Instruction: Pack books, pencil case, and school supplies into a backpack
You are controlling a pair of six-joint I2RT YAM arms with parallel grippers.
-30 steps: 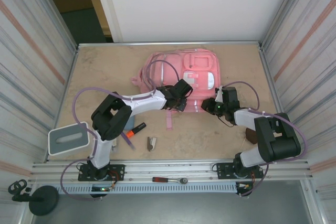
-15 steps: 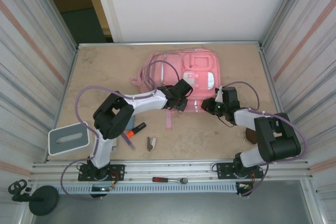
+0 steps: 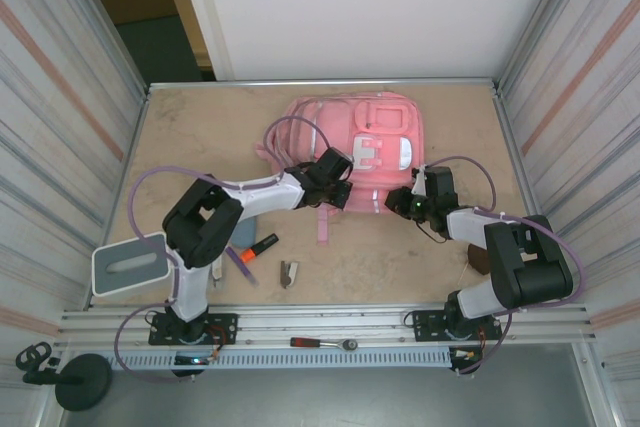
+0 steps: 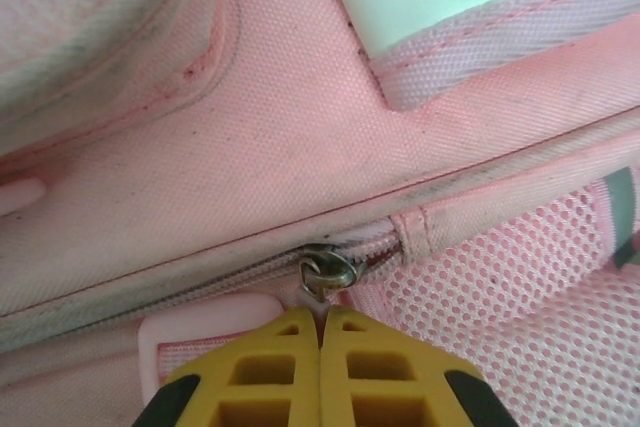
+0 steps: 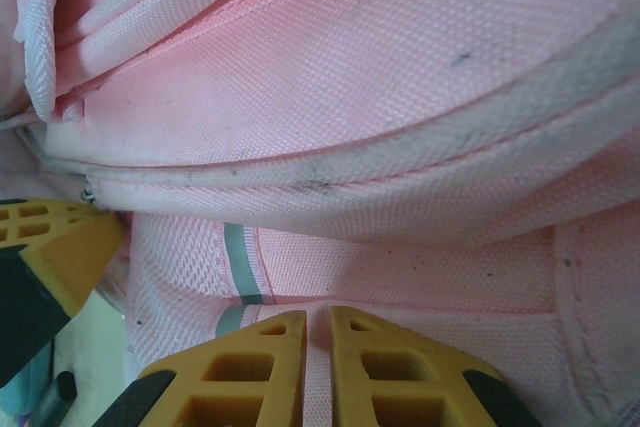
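The pink backpack (image 3: 375, 132) lies flat at the back middle of the table. My left gripper (image 3: 334, 173) is at its near left edge, shut on the pale pull tab of the zipper slider (image 4: 328, 271); the yellow fingertips (image 4: 295, 332) meet just below the metal ring. My right gripper (image 3: 414, 203) is at the bag's near right corner, shut on a fold of pink fabric (image 5: 318, 347). An orange-and-black highlighter (image 3: 258, 247) and a small grey-brown clip (image 3: 289, 273) lie near the left arm. The slate-blue pencil case (image 3: 243, 233) peeks from under that arm. A brown book (image 3: 477, 258) shows partly behind the right arm.
A grey flat tray (image 3: 130, 263) sits at the near left. A red-handled tool (image 3: 325, 343) rests on the rail in front. Metal walls close in both sides. A pink strap (image 3: 323, 227) trails from the bag toward me. The left gripper's fingers (image 5: 62, 247) show in the right wrist view.
My left gripper has shut on the zipper pull and shifted a little left. The backpack's near edge has hardly moved and its shape is much the same. The right gripper has kept still.
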